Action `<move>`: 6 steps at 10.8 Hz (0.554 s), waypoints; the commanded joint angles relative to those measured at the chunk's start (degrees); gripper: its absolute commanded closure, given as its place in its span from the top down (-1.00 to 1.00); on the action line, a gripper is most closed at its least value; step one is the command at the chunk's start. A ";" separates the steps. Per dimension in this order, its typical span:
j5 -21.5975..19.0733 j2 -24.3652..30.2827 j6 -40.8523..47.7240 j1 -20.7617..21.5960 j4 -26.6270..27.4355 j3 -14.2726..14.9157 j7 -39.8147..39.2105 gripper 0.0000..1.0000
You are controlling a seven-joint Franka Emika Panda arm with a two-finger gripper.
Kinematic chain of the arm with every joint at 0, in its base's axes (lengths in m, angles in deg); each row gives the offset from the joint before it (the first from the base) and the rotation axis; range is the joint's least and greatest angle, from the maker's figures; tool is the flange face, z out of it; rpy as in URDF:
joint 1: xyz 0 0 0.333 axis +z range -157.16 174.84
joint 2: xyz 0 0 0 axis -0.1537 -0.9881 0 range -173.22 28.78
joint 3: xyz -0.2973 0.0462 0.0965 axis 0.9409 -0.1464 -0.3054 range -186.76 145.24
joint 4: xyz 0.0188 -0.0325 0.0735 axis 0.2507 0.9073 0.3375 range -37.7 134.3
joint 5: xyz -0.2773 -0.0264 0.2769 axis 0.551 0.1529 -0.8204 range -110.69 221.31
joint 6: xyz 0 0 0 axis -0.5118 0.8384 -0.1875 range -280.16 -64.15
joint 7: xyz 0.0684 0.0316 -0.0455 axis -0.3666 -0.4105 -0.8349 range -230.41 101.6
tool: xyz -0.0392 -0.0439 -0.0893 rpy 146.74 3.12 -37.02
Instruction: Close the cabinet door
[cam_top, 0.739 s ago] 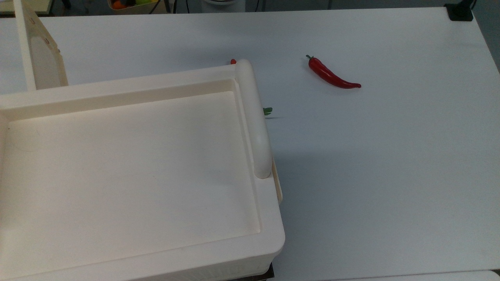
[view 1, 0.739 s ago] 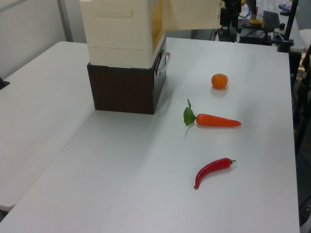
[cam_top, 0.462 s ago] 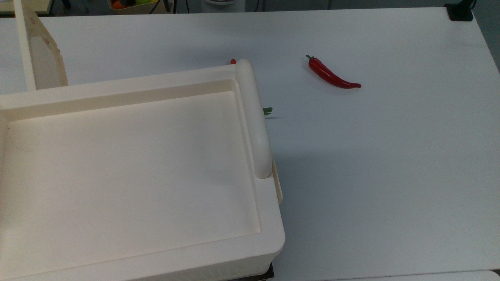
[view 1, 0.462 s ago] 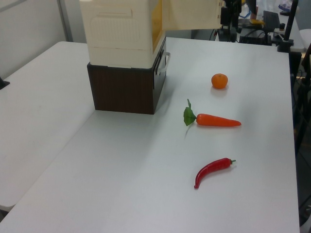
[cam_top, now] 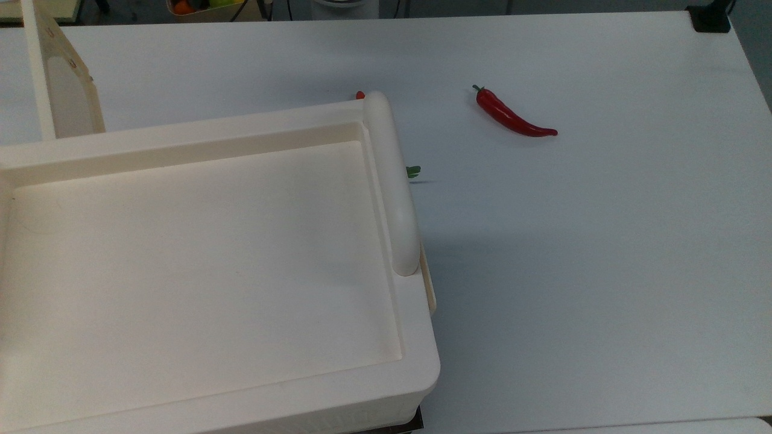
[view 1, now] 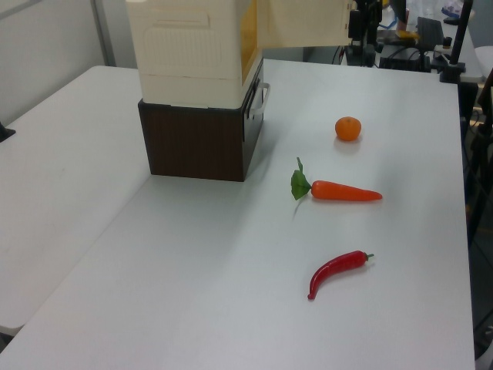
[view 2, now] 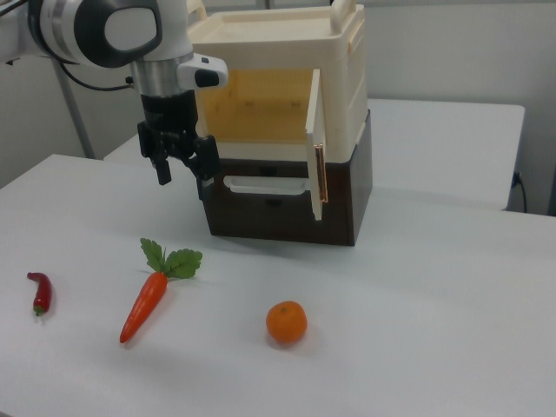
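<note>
Cabinet (view 2: 278, 78) sits on a dark brown box (view 2: 287, 208) on the white surface (view 2: 417, 347); cream body, recessed tray-like top and thick bar handle (cam_top: 392, 181) in the top view. Door (view 2: 315, 143) is open, swung out on its hinge at the right view's right side of the opening, edge-on to that camera, yellowish interior exposed. In the top view the door (cam_top: 60, 90) stands out at upper left behind the cabinet (cam_top: 205, 265); in the left view the door (view 1: 304, 21) juts toward the left view's right from the cabinet (view 1: 192, 42). Claw (view 2: 185, 161) hangs in front of the opening at the right view's left side, pointing down, above the surface, fingers spread with a gap between them, holding nothing, well apart from the door. Carrot (view 2: 148, 300) with green leaves lies on the surface below the claw, chili (view 2: 39, 291) toward the right view's left of it, orange (view 2: 287, 321) toward the right view's right. Left view: orange (view 1: 348, 128), carrot (view 1: 339, 190), chili (view 1: 335, 271) in a row running toward the camera. Top view: chili (cam_top: 512, 117) on open surface (cam_top: 573, 241), carrot leaves peeking out beside the handle.
</note>
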 commanded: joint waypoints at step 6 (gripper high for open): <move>-0.81 0.78 0.74 1.21 -0.54 1.00 -0.69 1.00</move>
